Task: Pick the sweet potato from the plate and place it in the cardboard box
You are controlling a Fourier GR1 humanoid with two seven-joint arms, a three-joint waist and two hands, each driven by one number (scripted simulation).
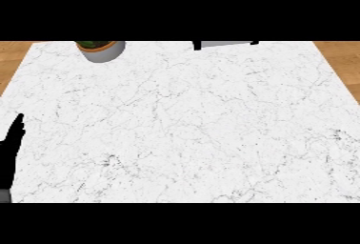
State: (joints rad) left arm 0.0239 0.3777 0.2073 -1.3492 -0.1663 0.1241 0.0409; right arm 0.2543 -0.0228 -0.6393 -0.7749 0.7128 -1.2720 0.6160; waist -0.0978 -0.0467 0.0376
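A: Counter, first.
B: White marble counter [183, 124] with thin grey veins, filling most of the view. A wood floor [10, 57] shows past its left and right sides.

A: What stands on it?
B: At the far left there is a grey pot [104, 51] with a brown inner rim and green leaves, cut off by the view's top. At the far edge, right of centre, is a pale grey thing [225, 44] with black bits at either end. It is mostly out of view, so I can't tell what it is. The two are well apart.

A: Hands?
B: The left hand [10, 152] is at the near left edge, black, resting. Its fingers are straight, close together, pointing toward the far side, and they hold nothing.

A: Where is the sweet potato?
B: It doesn't show in this view, so I can't place it. Same for the plate and the box.

A: Any labels or writing?
B: None I can read on the pot or the grey thing.
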